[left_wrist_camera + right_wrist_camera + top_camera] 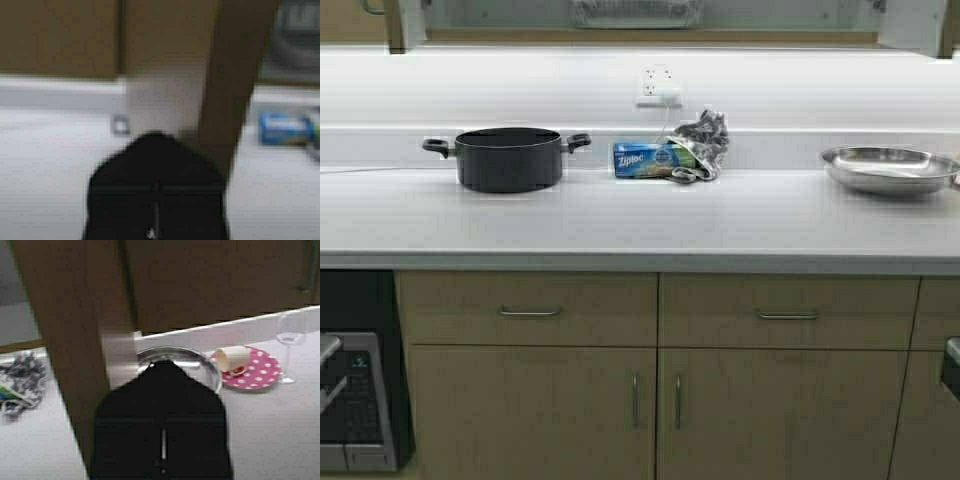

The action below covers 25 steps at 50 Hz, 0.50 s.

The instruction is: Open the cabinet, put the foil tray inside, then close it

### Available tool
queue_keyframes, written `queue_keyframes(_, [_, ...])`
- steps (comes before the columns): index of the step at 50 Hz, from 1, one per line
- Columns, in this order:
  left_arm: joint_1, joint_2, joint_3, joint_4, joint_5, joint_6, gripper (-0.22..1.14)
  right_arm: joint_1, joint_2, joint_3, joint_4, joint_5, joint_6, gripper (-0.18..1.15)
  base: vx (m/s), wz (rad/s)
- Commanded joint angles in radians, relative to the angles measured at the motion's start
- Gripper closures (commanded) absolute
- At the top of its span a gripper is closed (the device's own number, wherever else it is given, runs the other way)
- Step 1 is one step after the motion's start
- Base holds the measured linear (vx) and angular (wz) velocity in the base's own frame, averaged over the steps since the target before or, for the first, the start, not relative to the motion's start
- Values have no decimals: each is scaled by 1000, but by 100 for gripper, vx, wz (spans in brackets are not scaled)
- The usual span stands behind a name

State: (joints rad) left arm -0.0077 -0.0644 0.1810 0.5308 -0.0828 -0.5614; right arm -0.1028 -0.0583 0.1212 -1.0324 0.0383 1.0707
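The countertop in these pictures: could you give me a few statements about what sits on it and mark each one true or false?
1. A black pot with two side handles stands on the countertop. True.
2. The Ziploc box is red. False: it is blue.
3. The shallow steel bowl sits to the right of the pot. True.
4. The cup stands upright on the pink polka-dot plate. False: it lies tipped on its side.
5. A wine glass stands beside the polka-dot plate. True.
6. The wall outlet is directly above the steel bowl. False: it is above the Ziploc box.
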Motion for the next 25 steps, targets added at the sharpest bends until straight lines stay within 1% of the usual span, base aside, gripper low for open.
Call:
queue_keyframes(1, [-21,-103,60,5,-41,2,87,92,-101,61,-5,-20,-41,90,1,0])
queue_keyframes(10, [-21,-209,199,3,-46,3,87,143,-249,244,14,-11,-51,90,1,1])
queue_keyframes(17, [-32,-288,299,3,-78,0,87,212,-371,379,21,-12,-55,90,1,0])
queue_keyframes(25, [-51,-345,354,3,-112,0,87,279,-451,474,31,-11,-55,90,1,0])
